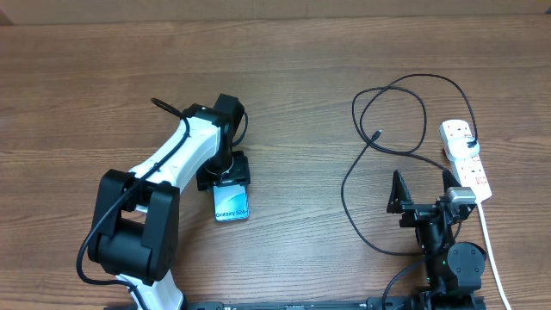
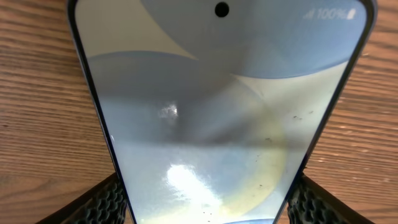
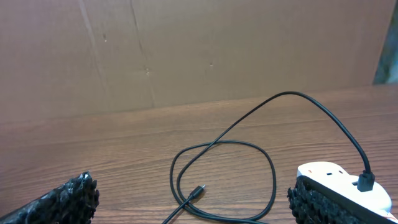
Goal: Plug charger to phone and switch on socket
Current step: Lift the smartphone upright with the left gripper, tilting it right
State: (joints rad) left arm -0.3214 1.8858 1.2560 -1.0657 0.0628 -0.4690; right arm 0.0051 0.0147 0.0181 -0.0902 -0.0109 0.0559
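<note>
**Now: phone pinched on the left, charger lying loose on the right**

The left gripper (image 1: 229, 181) sits over the far end of the phone (image 1: 232, 207), which is tilted with that end raised off the table (image 1: 86, 86), screen up, with the "Galaxy S24+" text at its near end. In the left wrist view the lit screen fills the picture. A black finger (image 2: 102, 202) is set against each long edge, so the jaws are narrowed to the phone's width and hold it by its sides. The camera hole and a "100%" mark sit at the screen's far end.

Well apart, on the right half of the table, the charger (image 1: 343, 194) lies in loose loops. Its tip (image 1: 379, 133) rests free on the wood, touching neither the phone nor a gripper. The other end is a black plug (image 1: 469, 140) seated in the far end of the socket (image 1: 466, 162). The socket lies near the table's right edge, and its white cord (image 1: 487, 245) runs toward the near edge.

The right gripper (image 1: 422, 182) is spread wide and holds nothing. It hangs just beside the socket, with part of the cable crossing under it. In the right wrist view the tip (image 3: 199, 190) shows between the two fingers (image 3: 62, 202). The other finger overlaps the socket's near end, but does not touch it.
</note>
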